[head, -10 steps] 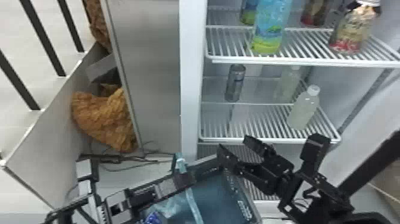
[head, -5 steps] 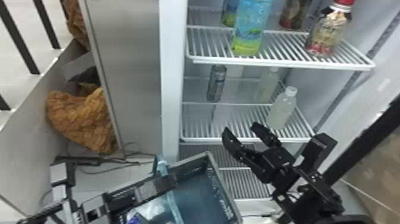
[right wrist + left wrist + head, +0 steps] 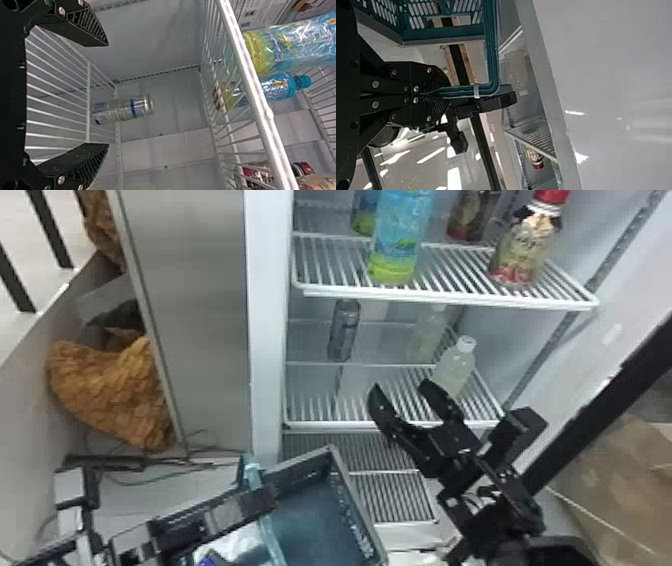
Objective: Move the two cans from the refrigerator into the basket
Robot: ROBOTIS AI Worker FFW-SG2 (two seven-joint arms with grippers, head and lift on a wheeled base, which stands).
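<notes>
At the left, the left end effector (image 3: 449, 93) is pinching the handle (image 3: 492, 51) of the basket (image 3: 350, 515), its fingers closed on it. Farther right, a can (image 3: 344, 331) is standing upright on the refrigerator's middle shelf (image 3: 320, 425) (I cannot tell where the other one is). Right of it, the right end effector (image 3: 400, 384) is opening wide and holding nothing; the can is lying beyond its fingertips, towards the back, within their spread. The step in hand is probably becoming the pick-up, so the next move is calling for advancing, centring, then closing around the can.
</notes>
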